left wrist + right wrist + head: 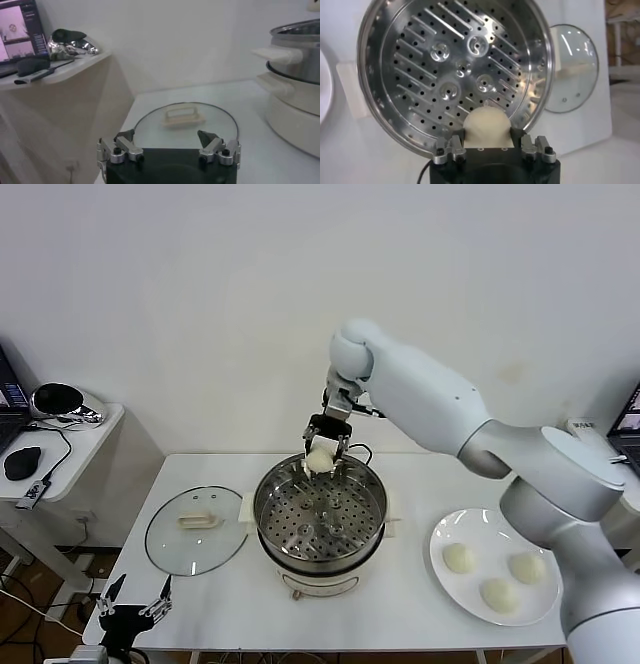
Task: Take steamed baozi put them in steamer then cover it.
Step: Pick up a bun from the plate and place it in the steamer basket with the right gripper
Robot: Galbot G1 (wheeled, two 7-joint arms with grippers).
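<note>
My right gripper (322, 452) is shut on a creamy-white baozi (319, 459) and holds it just above the far rim of the steel steamer (320, 514). In the right wrist view the baozi (487, 129) sits between the fingers over the edge of the empty perforated tray (455, 70). Three more baozi (497, 572) lie on the white plate (442, 579) at the right. The glass cover (195, 529) with its cream handle lies flat on the table left of the steamer. My left gripper (133, 604) is open and empty, low at the table's front left, with the cover (184, 122) just beyond it.
A side table (60, 439) with a mouse and a dark object stands at the far left. The steamer's black cord runs behind it. A wall stands close behind the table.
</note>
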